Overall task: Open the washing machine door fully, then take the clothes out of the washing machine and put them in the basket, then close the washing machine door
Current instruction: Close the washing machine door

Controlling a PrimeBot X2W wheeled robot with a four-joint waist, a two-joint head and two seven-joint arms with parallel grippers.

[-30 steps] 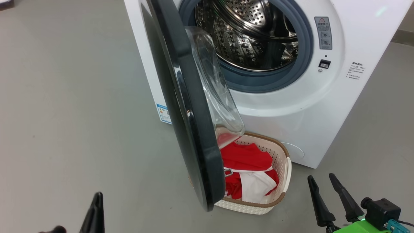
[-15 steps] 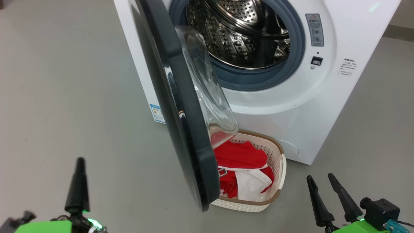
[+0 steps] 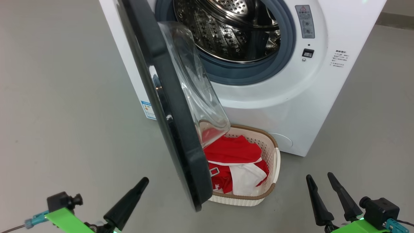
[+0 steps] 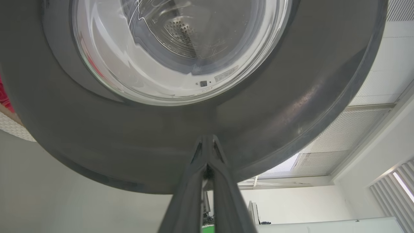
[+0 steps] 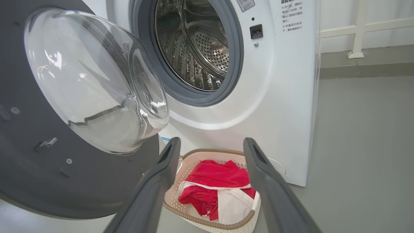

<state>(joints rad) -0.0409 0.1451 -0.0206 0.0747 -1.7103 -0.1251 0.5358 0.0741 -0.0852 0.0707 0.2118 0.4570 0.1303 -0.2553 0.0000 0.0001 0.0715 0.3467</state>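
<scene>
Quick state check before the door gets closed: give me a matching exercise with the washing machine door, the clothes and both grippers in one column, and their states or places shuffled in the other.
Column one:
1. washing machine door
2. clothes
3. left gripper
4. right gripper

Column two:
A. lying in the basket
B. shut, fingers together
C. open, holding nothing
D. standing open from the washing machine

Pairs: 1-D, 2-A, 3-B, 4-C
</scene>
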